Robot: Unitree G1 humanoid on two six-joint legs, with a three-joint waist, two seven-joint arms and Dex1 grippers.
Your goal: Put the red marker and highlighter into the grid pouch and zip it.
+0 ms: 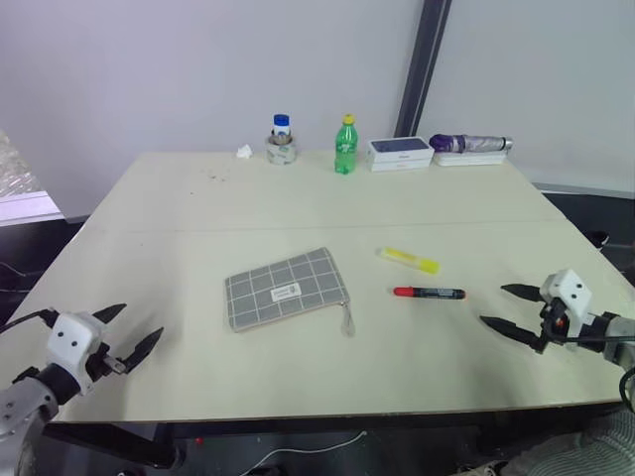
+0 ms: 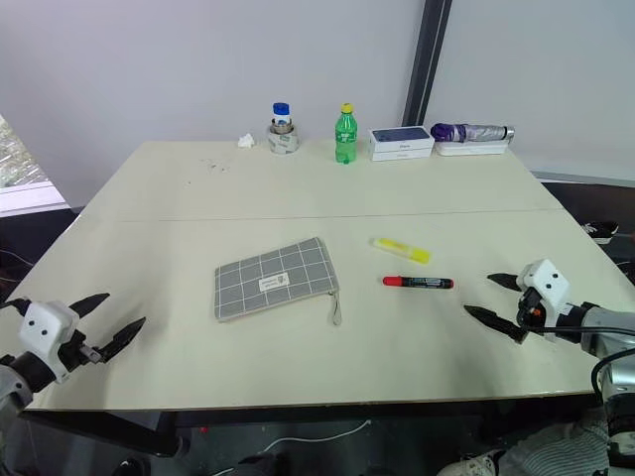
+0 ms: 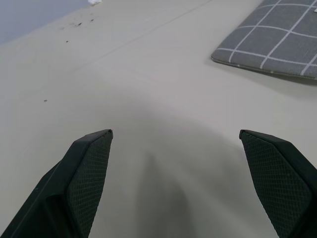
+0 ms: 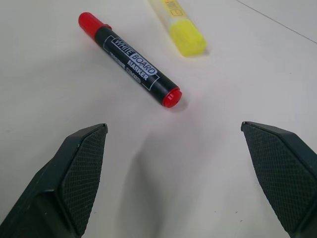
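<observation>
table (image 1: pixel 298 208) — red marker (image 4: pixel 130 66) lies just ahead of gaping right gripper (image 4: pixel 178 173).

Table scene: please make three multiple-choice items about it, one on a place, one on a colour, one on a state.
1. Where does the red marker lie?
A. inside the grid pouch
B. on the table, between the grid pouch and the right claw
C. beside the green bottle

2. What colour is the highlighter?
A. yellow
B. blue
C. pink

3. How is the right claw?
A. shut on the marker
B. open, holding nothing
C. shut on the pouch

Key: 1 B, the marker lies on the bare table to the right of the grid pouch; 2 A, its body is bright yellow; 3 B, its fingers stand apart near the marker.
</observation>
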